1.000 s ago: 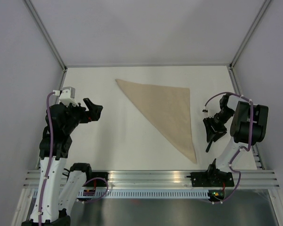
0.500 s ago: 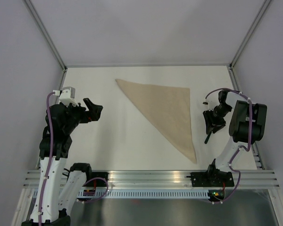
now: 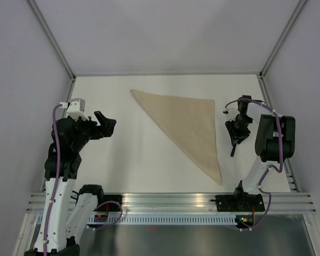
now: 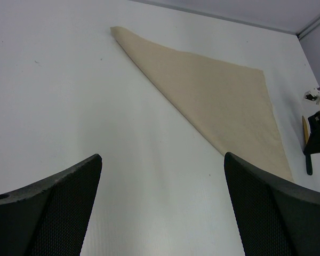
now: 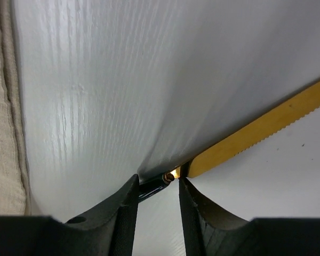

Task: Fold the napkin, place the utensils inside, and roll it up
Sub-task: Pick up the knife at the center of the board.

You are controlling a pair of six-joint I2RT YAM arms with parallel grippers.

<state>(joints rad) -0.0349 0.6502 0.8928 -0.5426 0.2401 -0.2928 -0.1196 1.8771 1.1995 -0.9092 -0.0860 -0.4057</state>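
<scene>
Two arms stand at the bottom edge of the top view, one on each side. The left arm rises in a bent column at the left of the frame, its left tool [image 3: 104, 125] held above the desk [image 3: 138, 160] and pointing toward the middle, well apart from everything; its jaws are spread wide and nothing is between them. The right arm folds back on itself at the right of the frame, elbow high, wrist turned down so that the right tool [image 3: 235, 134] points at the desk surface just beside the right edge of the cloth. In the right wrist view its two fingers [image 5: 122, 213] stand part-way apart with a narrow gap, straddling the knife [image 5: 256, 130] where the black handle meets the yellow-orange serrated blade; the gap shows on both sides of it, so the knife lies flat on the desk and is not clamped. One napkin [image 3: 189, 125] lies flat in the centre of the desk, folded into a triangle with its long edge running from upper left to lower right. One knife is in view, at the right of the frame just beside the napkin's right edge and not touching it.
</scene>
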